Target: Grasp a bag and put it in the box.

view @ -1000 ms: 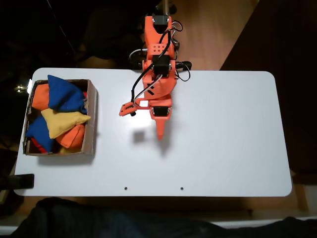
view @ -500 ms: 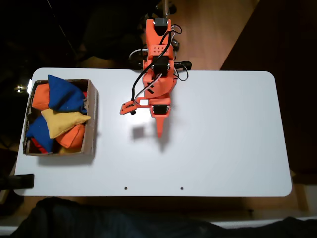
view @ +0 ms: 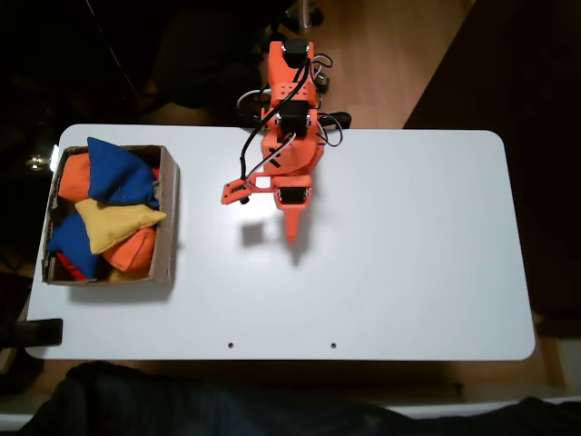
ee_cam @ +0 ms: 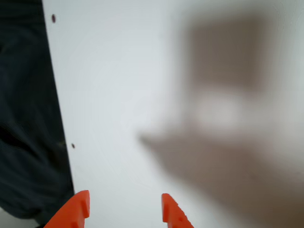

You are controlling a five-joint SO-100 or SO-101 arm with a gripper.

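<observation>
While the wrist view is soft and blurry, with only two orange fingertips (ee_cam: pixel 78 209) poking in at the bottom edge, the gap between them is plain: the gripper (ee_cam: pixel 124 209) is spread apart, with nothing in it, over bare white table (ee_cam: pixel 118 95). A dim grey shadow smears across the right side of that view, and dark fabric at the left is too vague to name. In the fixed view the arm (view: pixel 289 136) reaches from the far edge, its gripper (view: pixel 292 232) pointing down the middle of the table (view: pixel 408 254), and from that angle the fingers merge into one orange point. Well off to the left sits the box (view: pixel 169 218), piled full: a blue bag (view: pixel 113 173) on top at the far end, a yellow bag (view: pixel 113 222) across the middle, orange bags (view: pixel 134 250) half buried beneath, and another blue one (view: pixel 71 243) partly covered at the near left corner. No writing can be read anywhere.
</observation>
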